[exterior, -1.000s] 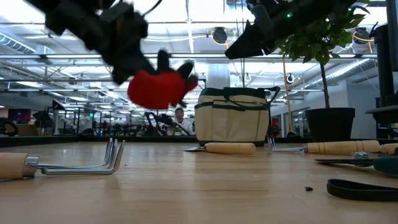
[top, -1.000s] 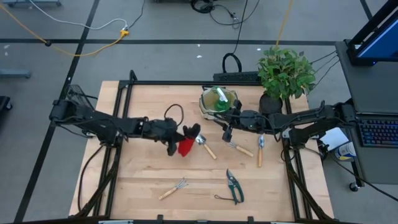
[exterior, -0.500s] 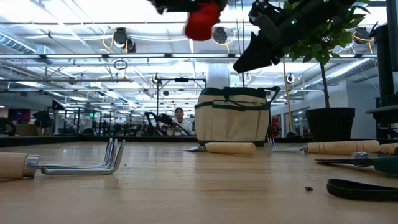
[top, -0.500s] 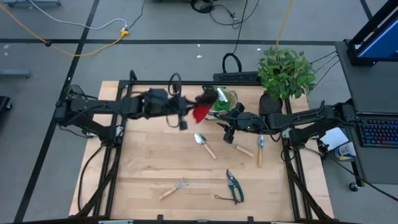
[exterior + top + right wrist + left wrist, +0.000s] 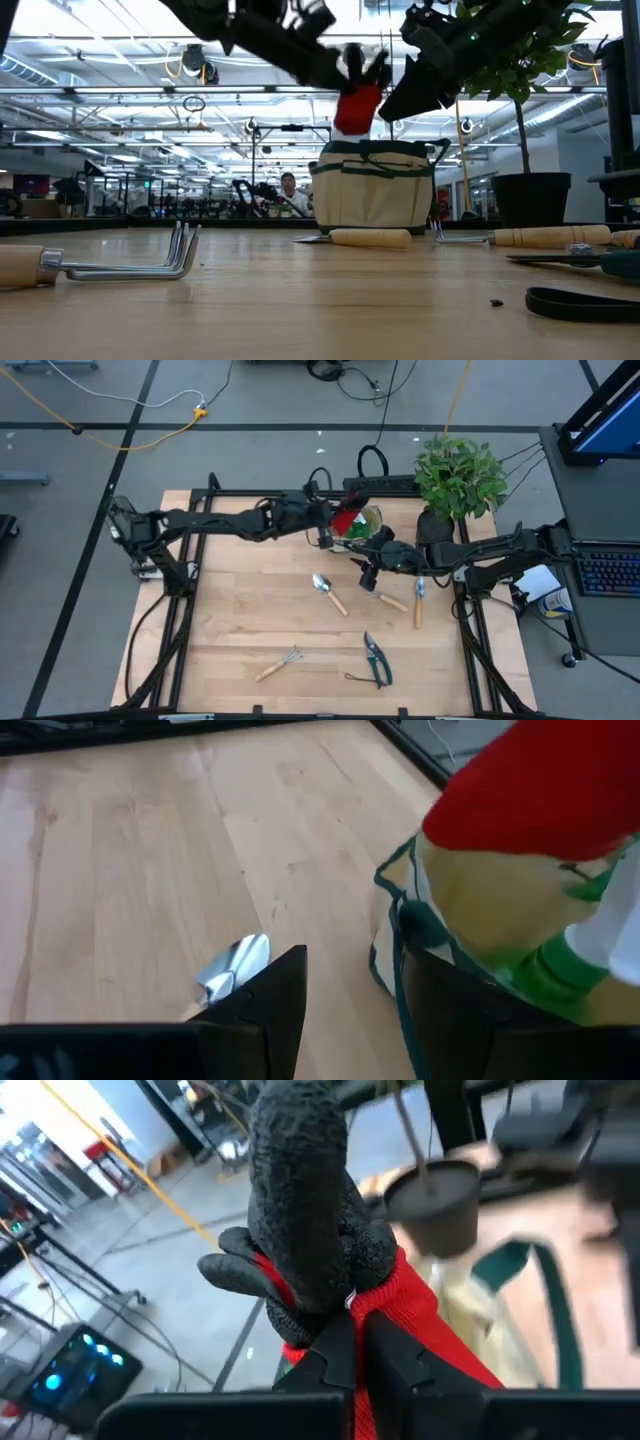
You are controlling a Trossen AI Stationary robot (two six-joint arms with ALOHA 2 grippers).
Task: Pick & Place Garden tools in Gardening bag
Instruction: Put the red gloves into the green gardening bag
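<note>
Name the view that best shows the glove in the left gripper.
The left wrist view: the red-black glove fills the frame, pinched in the left gripper. The high view shows it small over the gardening bag. The low view shows it hanging above the bag's rim. The right wrist view catches only a red blur.

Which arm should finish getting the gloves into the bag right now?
Left. The left gripper is shut on the red-black gloves and holds them right above the gardening bag. The right gripper is open and empty beside the bag.
</note>
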